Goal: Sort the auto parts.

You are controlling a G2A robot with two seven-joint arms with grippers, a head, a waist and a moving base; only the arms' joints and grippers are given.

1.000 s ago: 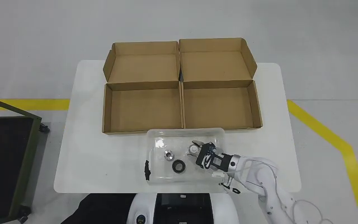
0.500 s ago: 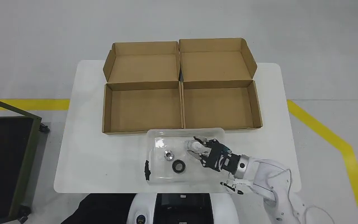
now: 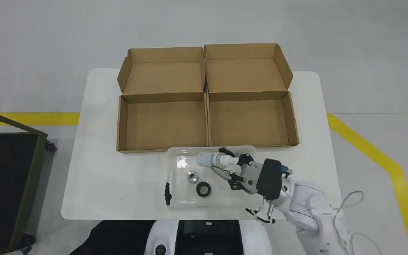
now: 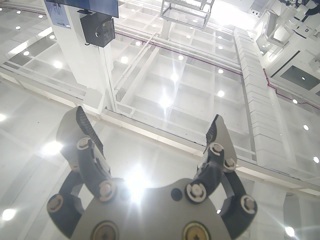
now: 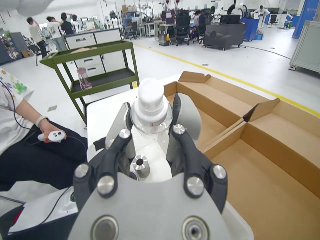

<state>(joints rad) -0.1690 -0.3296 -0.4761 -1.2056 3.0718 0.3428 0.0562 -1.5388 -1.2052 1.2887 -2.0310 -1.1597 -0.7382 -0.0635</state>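
My right gripper [image 5: 151,116] is shut on a white and clear plastic part [image 5: 150,106] with a rounded white cap, held up above the clear plastic tray [image 3: 175,155]. From above, the same part [image 3: 211,159] lies sideways over the tray's back half, with the right gripper [image 3: 231,167] to its right. A silver metal cylinder [image 3: 190,177] and a black ring [image 3: 204,189] rest in the tray; the silver cylinder [image 5: 140,166] also shows below the gripper. My left gripper [image 4: 150,131] points up at the ceiling, open, with nothing between its fingers.
Two open cardboard boxes [image 3: 163,124] [image 3: 252,121] stand side by side behind the tray, lids folded back; the boxes [image 5: 250,131] are behind the held part. A small black item [image 3: 167,192] sits at the tray's left edge.
The right gripper has lifted the white and clear part out of the tray and turned, so the part now points left over the tray's back half.
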